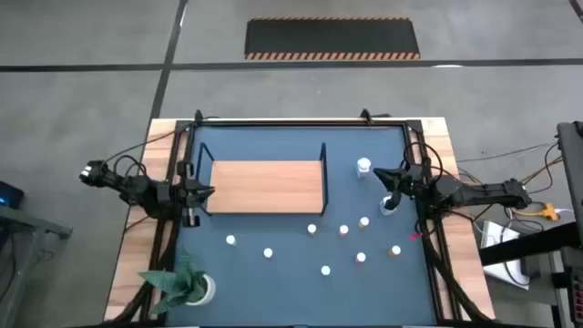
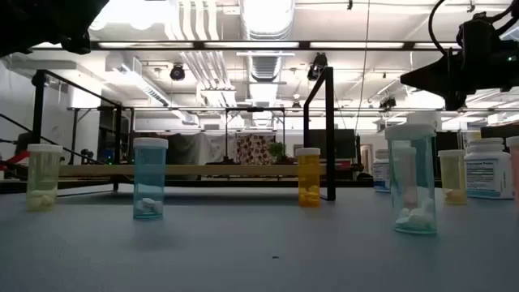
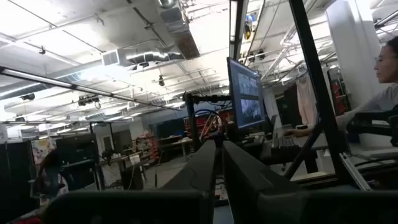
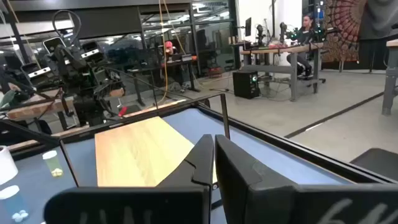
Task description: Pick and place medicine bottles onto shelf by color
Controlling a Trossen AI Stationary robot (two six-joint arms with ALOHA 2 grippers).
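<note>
The wooden shelf [image 1: 264, 187] stands on the dark blue tabletop, left of centre, and also shows in the right wrist view [image 4: 143, 152]. Several small medicine bottles [image 1: 325, 270] stand upright, scattered in front of and to the right of it. A larger white one [image 1: 364, 167] stands by the shelf's right end. In the low view they show as yellow [image 2: 43, 176], teal [image 2: 150, 189] and orange [image 2: 308, 177] bottles. My left gripper [image 1: 202, 193] hovers shut at the shelf's left end. My right gripper [image 1: 383, 173] hovers shut above the table at the right, near the larger white bottle.
A white pot with a green plant [image 1: 187, 287] stands at the near left corner. Black frame rails [image 1: 301, 123] run along the table's edges. A person [image 3: 385, 81] sits at a desk beyond the table in the left wrist view.
</note>
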